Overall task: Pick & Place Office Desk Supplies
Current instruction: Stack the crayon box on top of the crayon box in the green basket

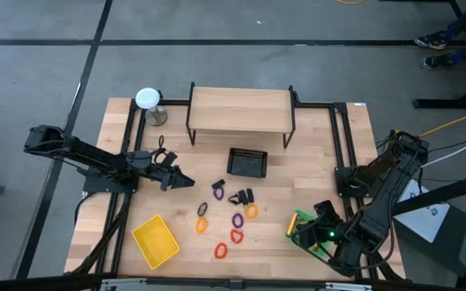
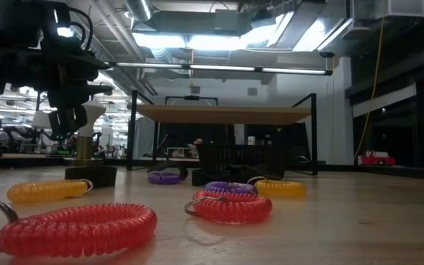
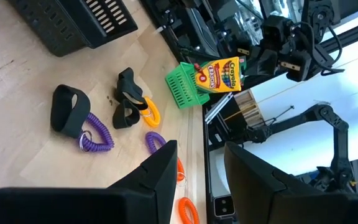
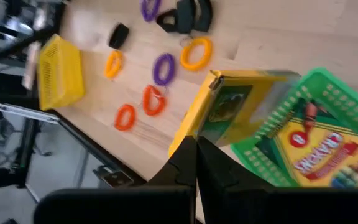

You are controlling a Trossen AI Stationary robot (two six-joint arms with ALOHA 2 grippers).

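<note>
Red coil ring [image 2: 76, 228] lies nearest; right gripper [image 4: 196, 144] pinches a crayon pack [image 4: 219, 109] above the green tray [image 4: 334, 99]; left gripper [image 1: 186, 183] hovers empty, fingers apart.

Grey concrete floor [image 1: 217, 20] surrounds the wooden table [image 1: 314, 218], crossed by dark seam lines. Ceiling [image 2: 219, 15] is open, with exposed ducts and bright strip lights [image 2: 219, 68]. A yellow cable [image 2: 379, 66] hangs down at one side. Distant desks and shelving [image 2: 13, 136] stand beyond the table. A person's shoes [image 1: 435, 39] show on the floor.
</note>
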